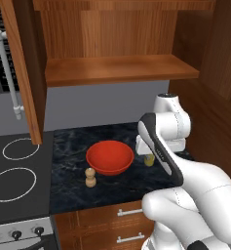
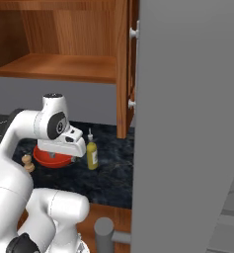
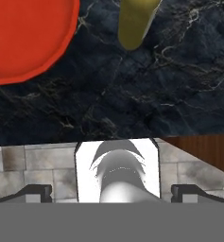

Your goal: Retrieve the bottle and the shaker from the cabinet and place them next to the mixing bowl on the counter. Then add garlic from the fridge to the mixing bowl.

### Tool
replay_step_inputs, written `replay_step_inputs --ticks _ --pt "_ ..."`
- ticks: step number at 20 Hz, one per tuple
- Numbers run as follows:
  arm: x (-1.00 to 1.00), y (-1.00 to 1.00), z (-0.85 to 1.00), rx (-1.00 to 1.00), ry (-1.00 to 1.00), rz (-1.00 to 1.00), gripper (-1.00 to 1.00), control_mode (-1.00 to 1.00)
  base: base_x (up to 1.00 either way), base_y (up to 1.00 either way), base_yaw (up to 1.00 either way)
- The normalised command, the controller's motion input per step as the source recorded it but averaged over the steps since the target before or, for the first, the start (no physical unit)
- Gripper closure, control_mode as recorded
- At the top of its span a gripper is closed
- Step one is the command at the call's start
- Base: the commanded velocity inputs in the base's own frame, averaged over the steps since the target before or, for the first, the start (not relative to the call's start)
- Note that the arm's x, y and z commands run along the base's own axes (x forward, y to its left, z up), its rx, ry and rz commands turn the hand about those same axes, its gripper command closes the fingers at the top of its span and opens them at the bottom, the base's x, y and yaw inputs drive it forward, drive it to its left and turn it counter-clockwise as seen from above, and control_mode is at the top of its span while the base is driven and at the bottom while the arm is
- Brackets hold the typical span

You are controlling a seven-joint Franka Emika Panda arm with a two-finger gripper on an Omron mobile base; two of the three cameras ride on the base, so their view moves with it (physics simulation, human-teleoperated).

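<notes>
Hovering above the dark counter (image 3: 132,94), your gripper (image 3: 111,191) has its jaws spread wide, holding nothing. Beneath it you see the yellow bottle (image 2: 92,154) standing just beside the red mixing bowl (image 1: 109,157); the shaker (image 1: 90,177) stands at the bowl's other side.

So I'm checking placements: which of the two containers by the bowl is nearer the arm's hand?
The yellow bottle, right of the red bowl; the wooden shaker stands at the bowl's front-left.
</notes>
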Motion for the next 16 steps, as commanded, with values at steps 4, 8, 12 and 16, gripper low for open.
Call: replay_step_inputs --ticks 4,8,12,16 --pt "0.00 0.00 0.00 0.00 0.00 0.00 -1.00 1.00 -0.10 0.17 0.00" --pt "0.00 0.00 0.00 0.00 0.00 0.00 -1.00 1.00 -0.14 0.16 0.00" --pt "0.00 0.00 0.00 0.00 0.00 0.00 -1.00 1.00 -0.34 0.21 0.00" --pt "0.00 0.00 0.00 0.00 0.00 0.00 -1.00 1.00 -0.46 0.31 0.00"
